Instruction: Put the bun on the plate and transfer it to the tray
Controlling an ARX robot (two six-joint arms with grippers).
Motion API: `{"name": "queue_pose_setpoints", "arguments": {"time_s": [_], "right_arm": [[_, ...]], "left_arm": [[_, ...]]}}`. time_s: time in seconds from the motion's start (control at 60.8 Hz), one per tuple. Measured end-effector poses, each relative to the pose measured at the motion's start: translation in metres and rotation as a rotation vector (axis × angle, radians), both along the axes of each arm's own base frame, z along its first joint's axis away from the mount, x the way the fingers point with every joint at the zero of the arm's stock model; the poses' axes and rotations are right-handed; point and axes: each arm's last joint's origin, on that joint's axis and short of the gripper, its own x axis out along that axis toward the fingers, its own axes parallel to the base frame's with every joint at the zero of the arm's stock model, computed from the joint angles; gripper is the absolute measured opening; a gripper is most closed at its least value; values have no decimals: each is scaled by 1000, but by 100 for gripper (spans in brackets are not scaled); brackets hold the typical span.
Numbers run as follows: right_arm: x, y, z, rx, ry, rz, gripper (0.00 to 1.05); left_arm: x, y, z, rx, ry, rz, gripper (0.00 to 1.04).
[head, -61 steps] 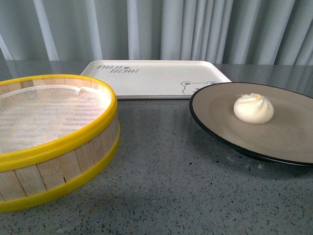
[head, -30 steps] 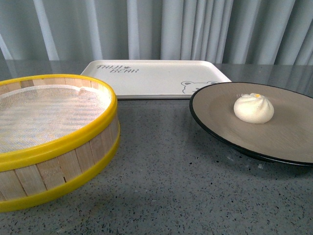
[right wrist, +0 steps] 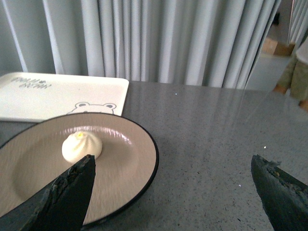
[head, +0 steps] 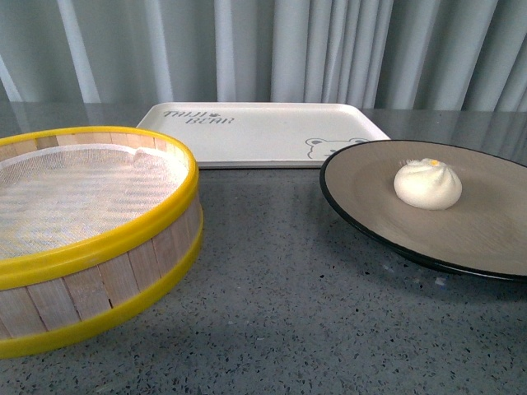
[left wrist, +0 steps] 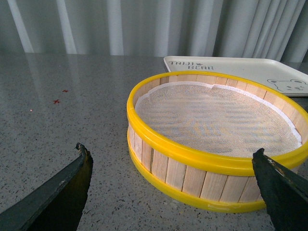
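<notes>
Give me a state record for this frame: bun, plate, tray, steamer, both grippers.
bun: sitting on the plate
plate: on the table, in front of the tray's right corner, not on the tray
tray: at the back, nothing seen on it
steamer: left side, cloth-lined, no bun inside
left gripper: open, facing steamer, holding nothing
right gripper: open, facing plate, holding nothing
remaining: move plate onto tray

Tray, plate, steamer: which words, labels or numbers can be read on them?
"BEAR": grey letters on the tray, lower line.
"TAIJI", as it seems: the line above it, too blurred to be sure.
No text on the steamer, plate or bun.
</notes>
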Motion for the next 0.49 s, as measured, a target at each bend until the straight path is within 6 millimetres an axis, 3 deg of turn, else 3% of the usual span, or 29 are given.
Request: {"name": "queue_pose_setpoints", "arguments": {"time_s": [0.214,0.345,0.494], "right_arm": [[37,-39,-17,622,324,-35,96],[46,-40,-23,913,436,-2,96],[54,-27,-27,1086,528,10,96]], "left_arm": [[0,0,0,0,0,0,98],[0,0,0,0,0,0,98],[0,0,0,0,0,0,98]]}}
